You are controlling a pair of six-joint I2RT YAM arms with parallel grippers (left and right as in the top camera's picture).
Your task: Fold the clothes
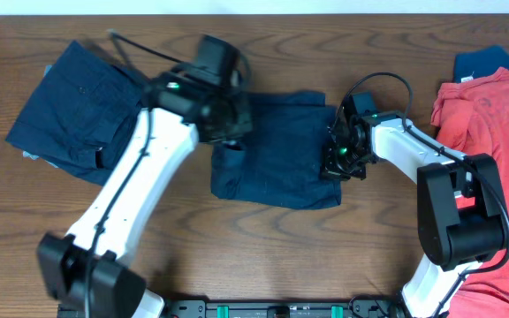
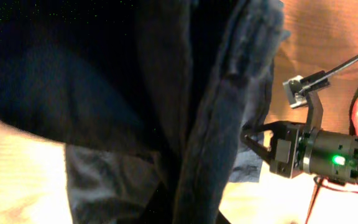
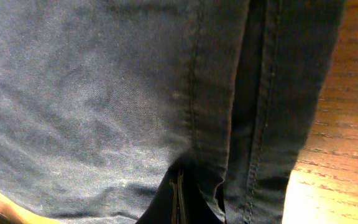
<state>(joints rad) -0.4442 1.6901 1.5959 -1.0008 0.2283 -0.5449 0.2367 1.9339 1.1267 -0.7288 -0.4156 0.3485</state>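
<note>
Dark navy shorts (image 1: 277,155) lie partly folded in the middle of the table. My left gripper (image 1: 230,132) is at their upper left edge. In the left wrist view the shorts' cloth (image 2: 166,93) hangs right against the camera and hides the fingers, which are shut on it. My right gripper (image 1: 334,163) is at the shorts' right edge. Its jaws (image 3: 179,202) are pressed together with a fold of the navy cloth (image 3: 104,93) bunched round them. From the left wrist view the right gripper (image 2: 248,138) shows touching the cloth's edge.
A second pair of navy shorts (image 1: 73,110) lies folded at the far left. A coral-red shirt (image 1: 493,141) is spread at the right edge, with a blue garment (image 1: 489,60) behind it. Bare wood (image 1: 281,247) runs along the table's front.
</note>
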